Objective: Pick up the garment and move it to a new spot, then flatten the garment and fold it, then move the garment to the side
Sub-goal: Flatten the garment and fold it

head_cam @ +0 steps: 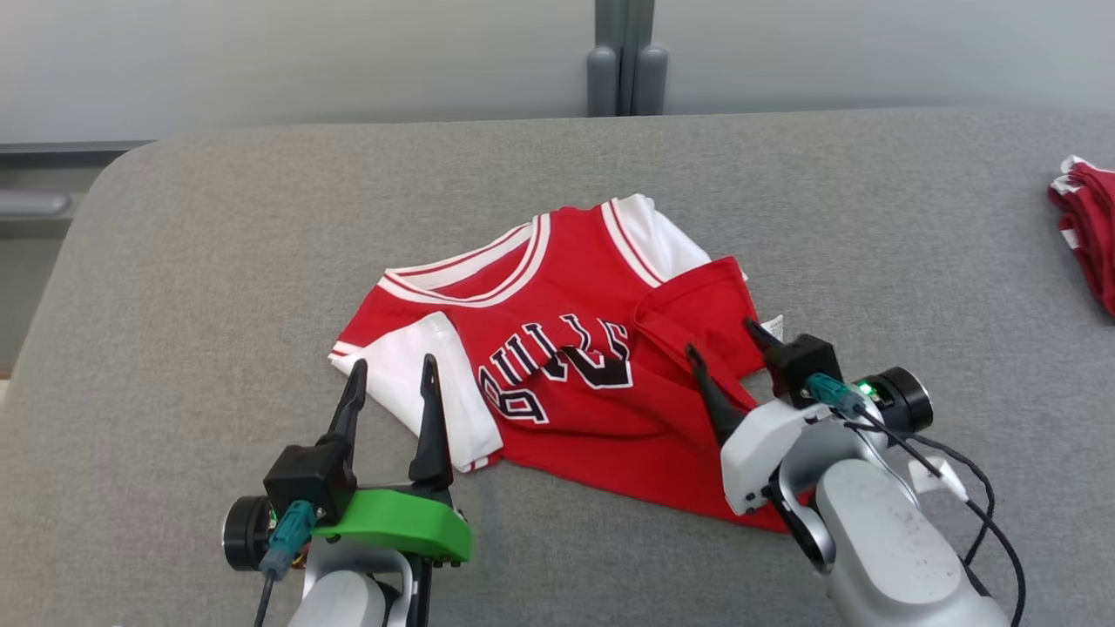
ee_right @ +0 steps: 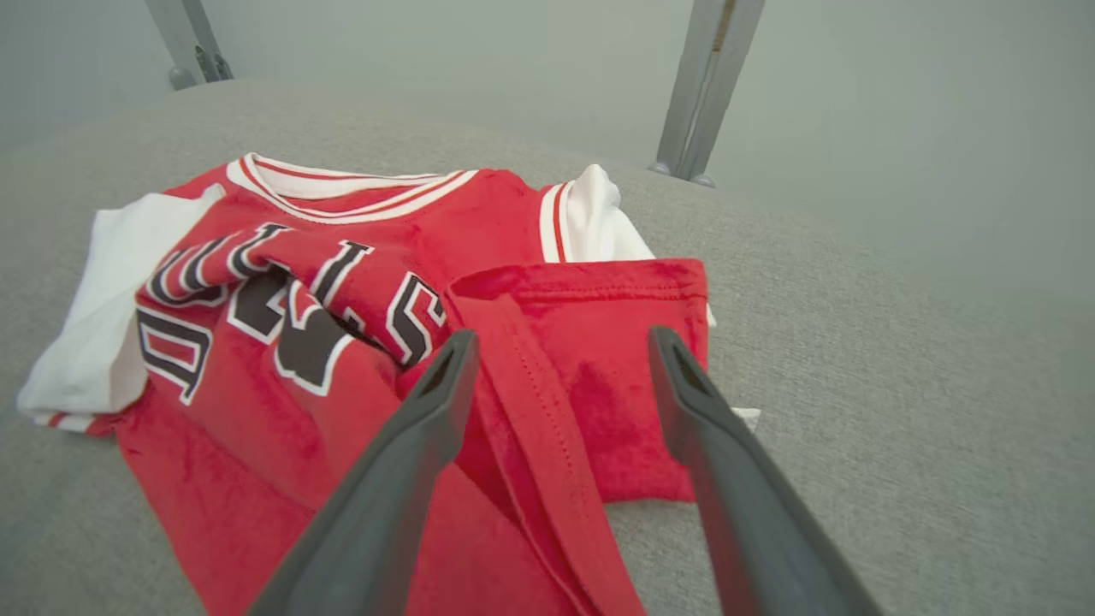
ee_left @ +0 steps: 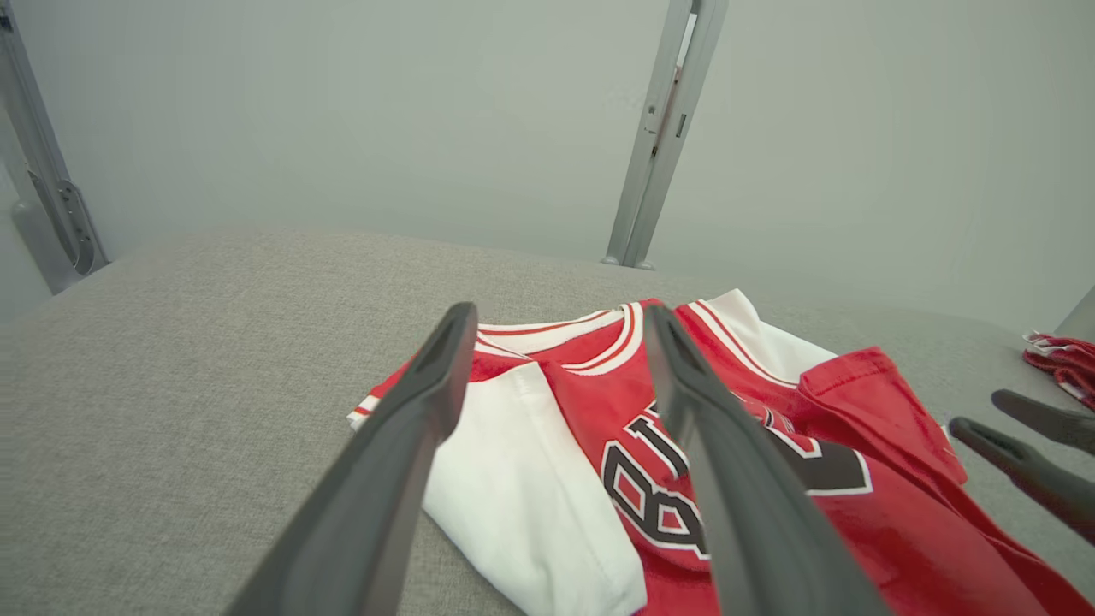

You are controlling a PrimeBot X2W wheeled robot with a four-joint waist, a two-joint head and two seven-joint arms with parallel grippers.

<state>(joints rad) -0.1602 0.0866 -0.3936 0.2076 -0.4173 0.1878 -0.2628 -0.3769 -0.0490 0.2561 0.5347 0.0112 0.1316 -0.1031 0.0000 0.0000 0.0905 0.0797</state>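
A red jersey with white sleeves and black lettering, the garment, lies rumpled in the middle of the grey padded table, its lower right part folded back over itself. My left gripper hovers open over the near white sleeve, holding nothing. Above the folded-back red flap my right gripper also stands open and empty. The right gripper's fingers show at the edge of the left wrist view.
A second red and white cloth lies at the table's far right edge. A grey post stands behind the table against a pale wall. Bare grey surface stretches left of and behind the jersey.
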